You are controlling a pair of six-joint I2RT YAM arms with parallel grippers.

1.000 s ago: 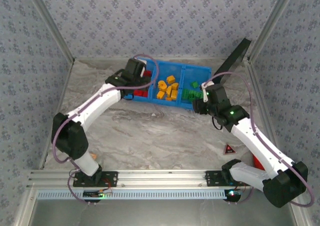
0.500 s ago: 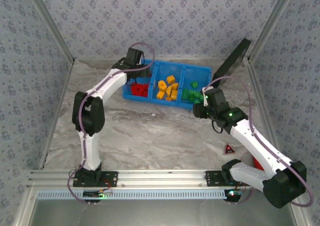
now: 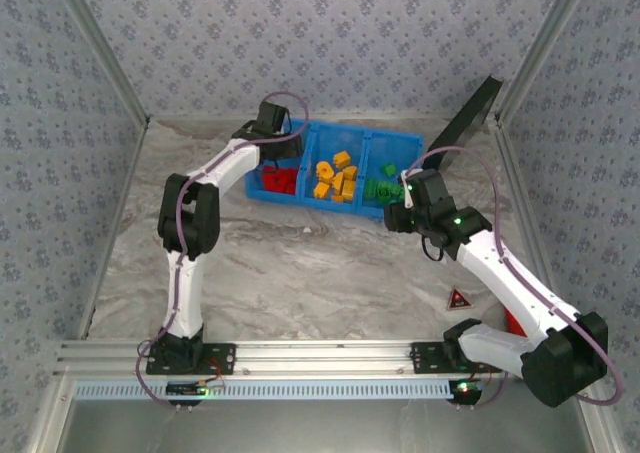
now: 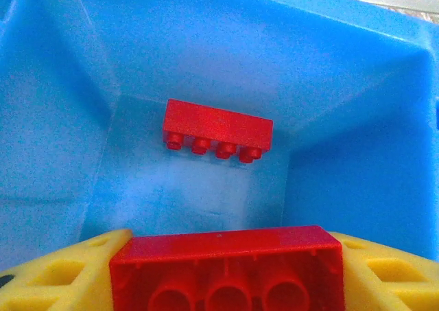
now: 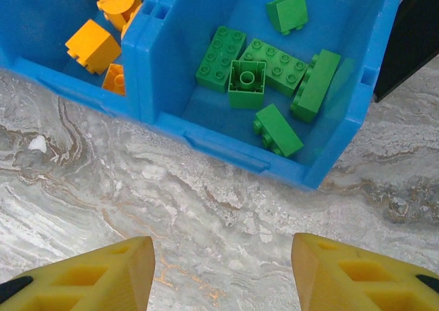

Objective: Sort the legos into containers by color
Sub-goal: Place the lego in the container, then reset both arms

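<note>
sorting looks nearly done. the blue bin [image 3: 322,205] sits at the far side of the table, its 3 compartments already split by color: red legos [image 3: 279,180] on the left, yellow-orange legos [image 3: 336,179] in the middle, green legos [image 5: 274,67] on the right.

the left gripper [image 4: 223,278] hangs over the red compartment, its yellow fingers [image 4: 58,273] clamped on 1 red brick [image 4: 226,250], stud side down. directly below it, 1 more red brick [image 4: 218,127] lies on the compartment floor. what seems left is to let this brick go into that compartment.

the right gripper [image 5: 223,270] hovers over the marble table [image 5: 103,187], just in front of the green compartment, jaws apart and holding nothing.

counts: 6 green bricks in the right wrist view, all inside their compartment. yellow-orange comes to perhaps 7, but the top view is too coarse to be sure, and the red pile there cannot be separated into bricks. i spot no brick lying on the table outside the bin, so i judge the held red one to be the last.
</note>
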